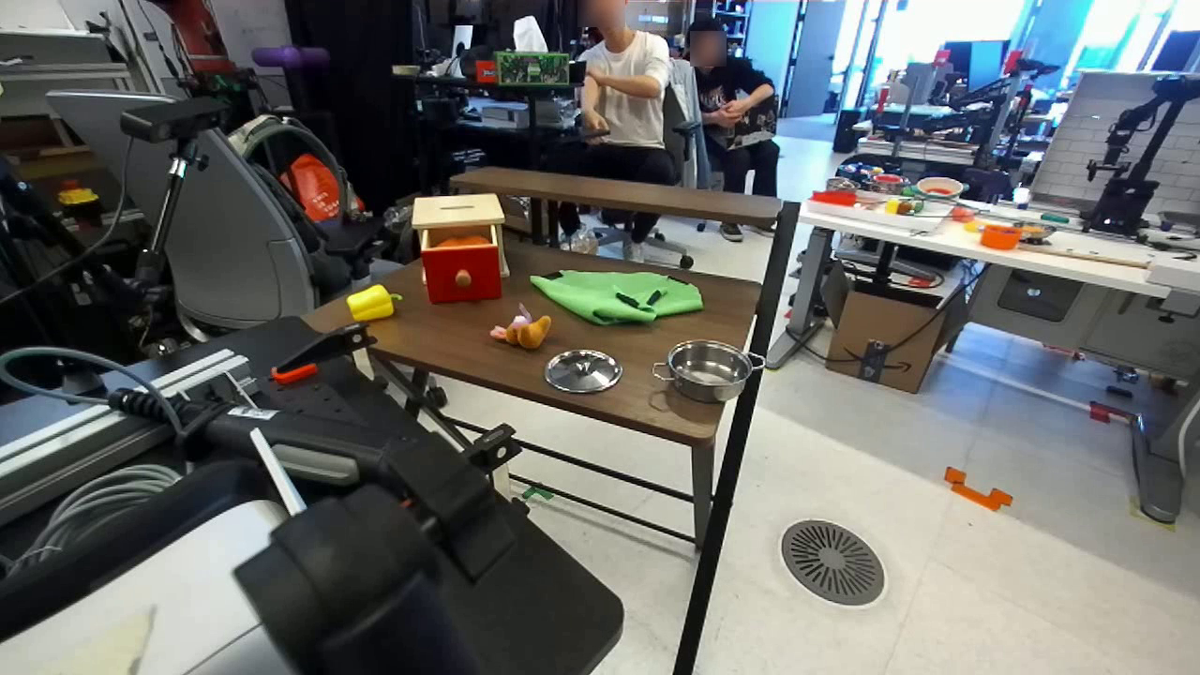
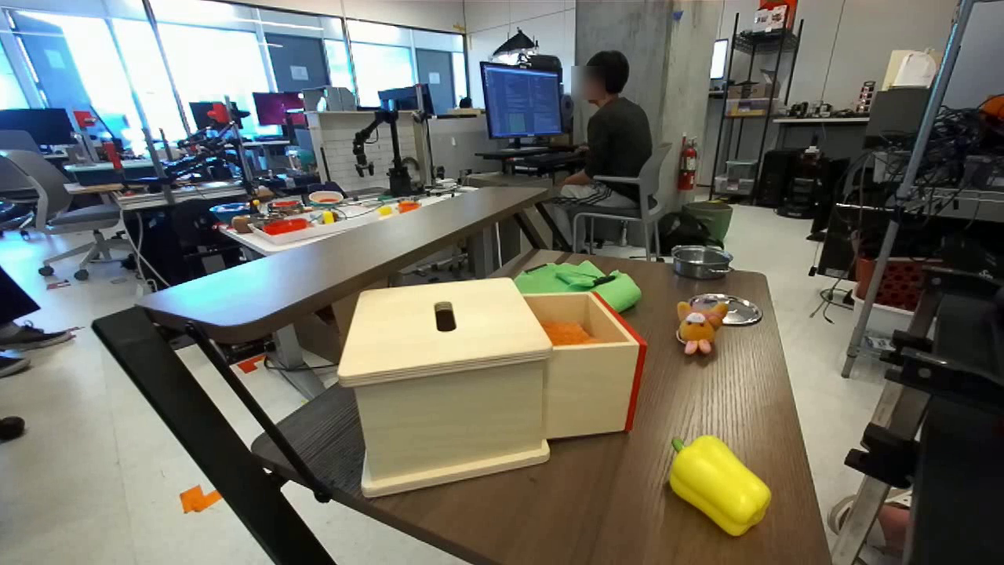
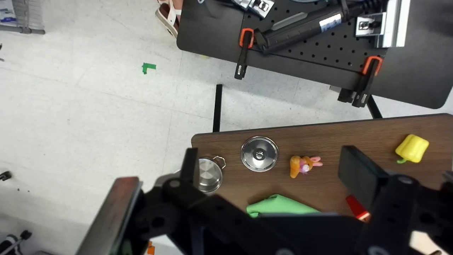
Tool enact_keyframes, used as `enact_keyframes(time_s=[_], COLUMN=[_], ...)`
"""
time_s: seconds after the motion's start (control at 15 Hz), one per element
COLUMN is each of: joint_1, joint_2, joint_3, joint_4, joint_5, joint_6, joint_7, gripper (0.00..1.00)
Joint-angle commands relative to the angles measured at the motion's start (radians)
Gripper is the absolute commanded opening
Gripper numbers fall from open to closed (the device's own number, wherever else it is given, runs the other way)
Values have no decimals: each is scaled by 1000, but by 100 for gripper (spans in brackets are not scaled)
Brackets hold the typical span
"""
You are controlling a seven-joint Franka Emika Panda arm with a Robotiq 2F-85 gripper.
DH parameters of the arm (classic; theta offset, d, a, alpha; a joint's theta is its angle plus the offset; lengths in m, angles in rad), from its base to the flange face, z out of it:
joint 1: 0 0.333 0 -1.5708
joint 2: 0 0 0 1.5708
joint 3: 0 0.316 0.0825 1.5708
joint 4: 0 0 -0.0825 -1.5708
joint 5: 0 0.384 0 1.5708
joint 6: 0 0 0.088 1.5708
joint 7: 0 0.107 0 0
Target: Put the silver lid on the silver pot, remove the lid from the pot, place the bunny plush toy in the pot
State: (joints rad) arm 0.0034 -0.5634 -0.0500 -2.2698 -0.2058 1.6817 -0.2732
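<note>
In an exterior view, a grey chair stands left of the brown table, two people sit behind, and a white desk stands to the right. Left to right on the table are a yellow pepper, a wooden box with its red drawer pulled out, the bunny toy, and the silver lid, before a green cloth and between the toy and the uncovered silver pot. In the wrist view, the gripper has its fingers spread wide.
</note>
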Motion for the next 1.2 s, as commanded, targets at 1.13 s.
enact_keyframes(time_s=[1.13], joint_1=[-31], joint_2=[461], joint_3=[11], joint_4=[-231], joint_5=[-32], joint_6=[909], joint_7=[268], gripper=[100])
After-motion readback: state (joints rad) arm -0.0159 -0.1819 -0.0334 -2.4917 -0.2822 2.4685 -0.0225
